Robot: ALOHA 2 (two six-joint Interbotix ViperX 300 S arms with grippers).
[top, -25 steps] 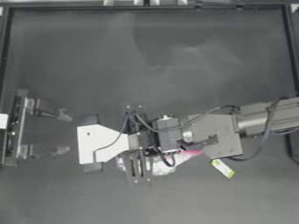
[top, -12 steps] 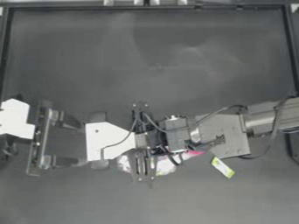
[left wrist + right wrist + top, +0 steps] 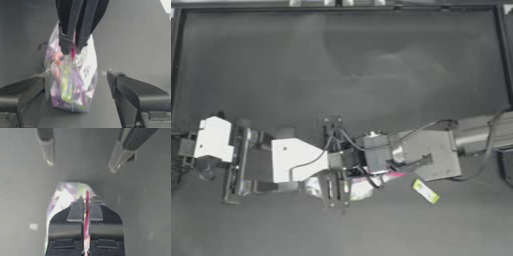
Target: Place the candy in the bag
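**At the lower middle of the frame: bag pinched, candy loose on the table**

Nearest the lower edge of the top view, my right claw (image 3: pixel 335 186) is clamped on the bag (image 3: pixel 358 187), its jaws closed over the pink seal strip (image 3: pixel 87 203). The bag hangs from that claw, with colourful sweets showing through the plastic. My left claw (image 3: pixel 264 172) sits just left of it, jaws spread wide; in the left wrist view the bag (image 3: pixel 71 80) lies between those jaws, touching neither that I can see. The candy (image 3: pixel 425 191) lies on the table at lower right, apart from the bag. Farther up, both arms run out to the left and right edges.
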